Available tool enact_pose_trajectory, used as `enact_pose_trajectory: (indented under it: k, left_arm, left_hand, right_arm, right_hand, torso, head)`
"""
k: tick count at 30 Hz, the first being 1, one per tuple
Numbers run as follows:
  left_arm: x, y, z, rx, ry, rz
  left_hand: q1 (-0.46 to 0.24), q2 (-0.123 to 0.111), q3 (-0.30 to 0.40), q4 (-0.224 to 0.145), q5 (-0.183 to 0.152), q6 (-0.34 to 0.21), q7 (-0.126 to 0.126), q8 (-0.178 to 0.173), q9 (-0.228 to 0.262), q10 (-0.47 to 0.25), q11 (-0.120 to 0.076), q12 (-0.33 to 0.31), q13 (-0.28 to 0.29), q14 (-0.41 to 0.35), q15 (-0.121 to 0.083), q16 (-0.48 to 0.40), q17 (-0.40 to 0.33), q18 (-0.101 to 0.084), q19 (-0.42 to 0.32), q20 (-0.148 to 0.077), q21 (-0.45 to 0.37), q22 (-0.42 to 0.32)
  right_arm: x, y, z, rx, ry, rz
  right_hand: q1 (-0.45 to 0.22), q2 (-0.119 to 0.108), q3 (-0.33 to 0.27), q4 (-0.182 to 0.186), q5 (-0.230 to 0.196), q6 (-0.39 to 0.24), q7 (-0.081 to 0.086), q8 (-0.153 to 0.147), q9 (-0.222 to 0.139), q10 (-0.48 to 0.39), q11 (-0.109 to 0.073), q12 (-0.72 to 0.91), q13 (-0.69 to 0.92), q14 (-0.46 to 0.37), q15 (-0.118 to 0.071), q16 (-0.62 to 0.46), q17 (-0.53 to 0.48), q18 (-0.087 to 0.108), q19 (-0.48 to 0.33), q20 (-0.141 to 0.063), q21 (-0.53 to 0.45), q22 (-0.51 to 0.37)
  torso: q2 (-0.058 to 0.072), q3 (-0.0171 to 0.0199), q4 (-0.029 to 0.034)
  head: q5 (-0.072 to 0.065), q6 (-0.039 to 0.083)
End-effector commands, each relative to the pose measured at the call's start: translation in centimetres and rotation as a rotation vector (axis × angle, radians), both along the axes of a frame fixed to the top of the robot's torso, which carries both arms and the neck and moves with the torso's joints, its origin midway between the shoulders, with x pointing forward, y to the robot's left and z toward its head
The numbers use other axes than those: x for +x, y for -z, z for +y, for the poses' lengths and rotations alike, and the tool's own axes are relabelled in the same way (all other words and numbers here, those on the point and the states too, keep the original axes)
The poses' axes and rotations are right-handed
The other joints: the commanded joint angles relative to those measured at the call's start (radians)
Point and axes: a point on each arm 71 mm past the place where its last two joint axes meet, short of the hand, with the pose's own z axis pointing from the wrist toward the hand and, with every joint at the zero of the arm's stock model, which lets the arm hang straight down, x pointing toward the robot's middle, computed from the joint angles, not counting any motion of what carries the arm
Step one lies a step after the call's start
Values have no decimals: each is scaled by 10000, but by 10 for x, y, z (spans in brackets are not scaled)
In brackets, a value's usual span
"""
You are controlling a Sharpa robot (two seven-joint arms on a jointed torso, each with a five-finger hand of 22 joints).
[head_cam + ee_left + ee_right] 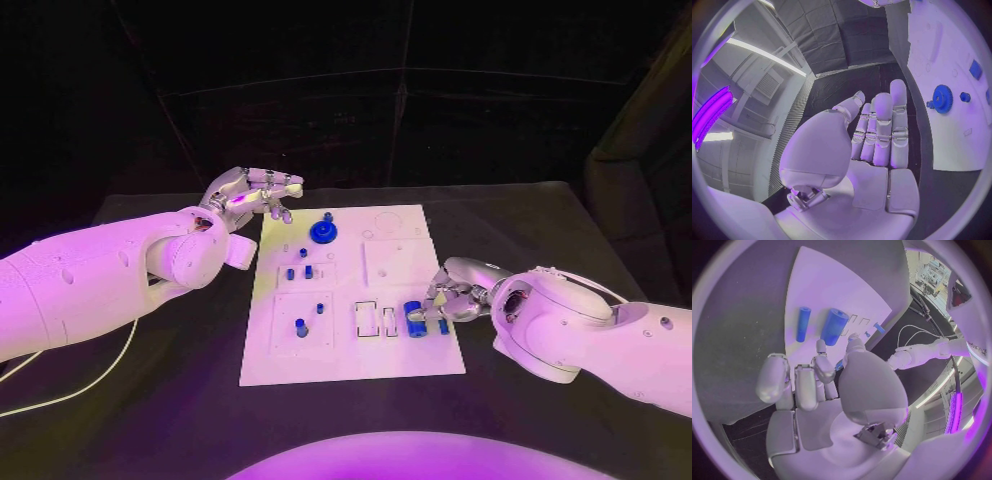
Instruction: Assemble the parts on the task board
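Observation:
The white task board [418,355] lies mid-table. On its far part stands a blue gear [325,232], also in the left wrist view [942,97]. My left hand [260,195] hovers off the board's far left corner, fingers extended [873,145] and holding nothing. A thick blue cylinder [415,318] and a thin one [443,325] lie near the board's right edge, side by side [834,326] [802,324]. My right hand [459,290] sits just behind them with fingers curled [826,375]. A small blue part [840,367] shows on the board beyond, between its thumb and a finger.
Small blue pegs [299,272] [302,327] stand on the board's left half. Two rectangular slots [375,320] lie left of the thick cylinder. Black table [548,220] surrounds the board, and a white cable [87,385] trails off at the left.

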Motion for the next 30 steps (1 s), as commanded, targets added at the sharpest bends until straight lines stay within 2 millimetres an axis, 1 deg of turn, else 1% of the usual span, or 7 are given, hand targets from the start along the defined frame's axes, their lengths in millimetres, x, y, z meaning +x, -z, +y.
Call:
enact_pose_trajectory:
  k: [1,9,13,17,20,23,30]
  left_arm:
    - [0,-1,0,-85,51,-57]
    - [0,-1,0,-83,47,-49]
    - [0,-1,1,-82,47,-41]
    - [0,0,1,-81,51,-34]
    - [0,0,1,-79,47,-29]
    - [0,0,1,-80,53,-20]
    - [-1,0,3,-75,47,-1]
  left_hand:
    - [-44,72,-64,4,22,-65,-2,41,-2,-98,-1,70,11,-50,-13,27,-9,121,59,-16,-42,-14]
    - [-44,72,-64,4,22,-65,-2,41,-2,-98,-1,70,11,-50,-13,27,-9,121,59,-16,-42,-14]
    - [-44,72,-64,4,22,-65,-2,41,-2,-98,-1,70,11,-50,-13,27,-9,121,59,-16,-42,-14]
    - [-44,72,-64,4,22,-65,-2,41,-2,-98,-1,70,11,-50,-13,27,-9,121,59,-16,-42,-14]
    - [-61,83,-74,15,22,-66,-2,45,-2,-106,-1,85,13,-55,-11,31,-17,121,59,-13,-48,-20]
    - [-67,87,-78,19,22,-67,-2,47,-2,-109,-1,90,14,-57,-10,33,-19,121,60,-12,-51,-22]
    - [-67,90,-79,19,22,-66,-3,48,-1,-111,-2,94,14,-56,-10,38,-14,121,60,-12,-53,-23]
  right_arm:
    - [0,4,3,-434,-37,-63]
    - [0,14,10,-755,-228,88]
    - [2,19,12,-959,-318,210]
    - [3,23,16,-1121,-420,180]
    - [3,26,19,-1209,-486,115]
    - [3,27,21,-1212,-496,33]
    - [-1,20,20,-629,-327,-605]
  right_hand:
    - [-75,-13,-61,5,-3,-69,-21,43,17,80,11,92,51,462,-37,57,28,-137,109,0,47,24]
    - [-32,35,7,-17,35,-73,-28,104,56,112,6,180,195,473,-38,94,104,-149,125,4,82,93]
    - [170,72,80,-38,293,-134,-22,175,106,76,11,179,264,468,-32,103,122,-160,133,15,116,160]
    - [544,229,159,-96,376,-175,-23,276,173,66,12,197,374,468,-34,117,156,-162,124,26,128,178]
    - [1083,504,331,-300,737,-159,-32,371,233,88,-4,239,492,471,-42,132,191,-161,124,15,143,204]
    - [1268,594,369,-383,859,-136,-38,422,264,108,-10,266,554,472,-47,138,207,-161,122,12,146,209]
    - [1416,838,285,-377,1749,98,-143,667,454,304,-99,507,949,505,-112,222,391,-187,184,-42,245,390]
  torso:
    - [18,-15,0]
    - [12,-20,-4]
    - [17,-21,0]
    - [9,-24,15]
    - [11,-29,9]
    - [7,-34,15]
    - [1,-14,-29]
  head:
    - [-11,-17]
    - [9,-39]
    - [9,-55]
    - [21,-65]
    - [34,-67]
    - [45,-77]
    - [106,-82]
